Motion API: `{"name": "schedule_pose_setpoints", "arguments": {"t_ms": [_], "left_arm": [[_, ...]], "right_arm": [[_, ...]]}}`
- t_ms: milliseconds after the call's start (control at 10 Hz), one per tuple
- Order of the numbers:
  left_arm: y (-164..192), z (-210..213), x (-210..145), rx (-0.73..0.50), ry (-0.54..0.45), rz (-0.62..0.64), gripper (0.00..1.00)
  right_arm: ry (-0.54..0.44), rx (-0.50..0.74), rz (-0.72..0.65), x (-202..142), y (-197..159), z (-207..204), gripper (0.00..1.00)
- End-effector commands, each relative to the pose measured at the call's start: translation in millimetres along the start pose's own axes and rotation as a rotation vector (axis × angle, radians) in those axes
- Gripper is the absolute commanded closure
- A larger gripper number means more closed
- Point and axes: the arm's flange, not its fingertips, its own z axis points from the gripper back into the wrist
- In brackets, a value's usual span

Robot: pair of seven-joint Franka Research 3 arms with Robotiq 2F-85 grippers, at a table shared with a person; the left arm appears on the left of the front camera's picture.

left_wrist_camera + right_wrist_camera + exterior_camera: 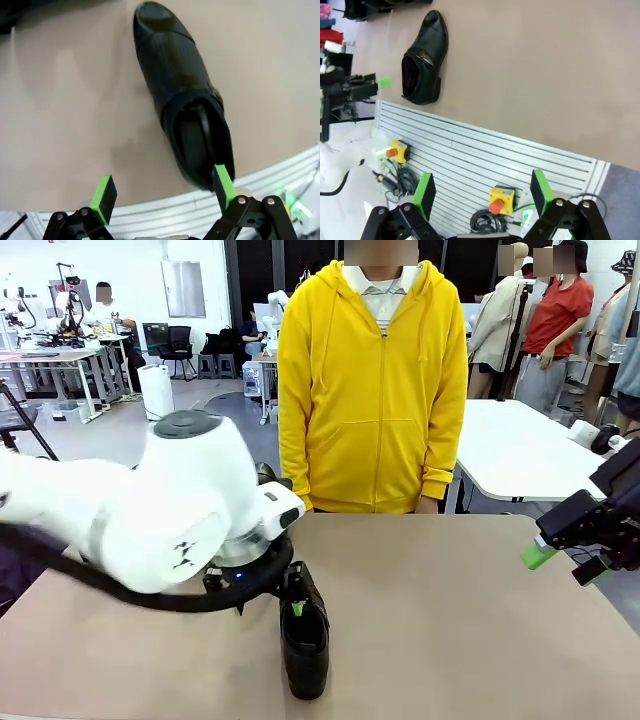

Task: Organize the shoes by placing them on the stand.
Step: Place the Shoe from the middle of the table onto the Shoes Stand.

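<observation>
Right now I'm lining up the left gripper (162,192), jaws spread, over the loafer's (182,92) heel on the worktop (450,620); next I straddle it and squeeze, right gripper (482,192) spread, idle.

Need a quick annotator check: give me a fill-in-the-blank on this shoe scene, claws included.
1. The left claw hangs above the heel end of a black ____.
2. Both claws stand ____, the right claw holding nothing.
3. The shoe rests on the tan ____.
4. The person across the table wears a ____ hoodie.

Missing words: shoe; open; table; yellow
</observation>
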Motion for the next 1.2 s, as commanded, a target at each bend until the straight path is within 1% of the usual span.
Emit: {"name": "schedule_pose_setpoints", "arguments": {"t_ms": [0, 200, 300, 400, 700, 800, 900, 1100], "left_arm": [[-16, -13, 14, 0.135, -0.014, 0.041, 0.0], [-21, -24, 18, 0.185, 0.0, 0.064, 0.0], [-20, -30, 19, 0.17, 0.014, 0.061, 0.0], [-25, -37, 20, 0.151, 0.057, 0.057, 0.0], [-31, -52, 17, 0.164, 0.104, 0.037, 0.0], [-32, -59, 16, 0.164, 0.108, 0.022, 0.0], [-35, -65, 17, 0.17, 0.085, 0.008, 0.0], [-34, -74, 17, 0.175, 0.09, -0.002, 0.0]], "right_arm": [[0.0, 0.022, -0.016, 1, 2, 1, 0.0], [0.0, 0.022, -0.016, 1, 2, 1, 0.0], [0.0, 0.022, -0.016, 1, 2, 1, 0.0], [0.0, 0.022, -0.016, 1, 2, 1, 0.0], [0.0, 0.022, -0.016, 1, 2, 1, 0.0], [0.0, 0.022, -0.016, 1, 2, 1, 0.0], [0.0, 0.022, -0.016, 1, 2, 1, 0.0], [0.0, 0.022, -0.016, 1, 2, 1, 0.0]]}}
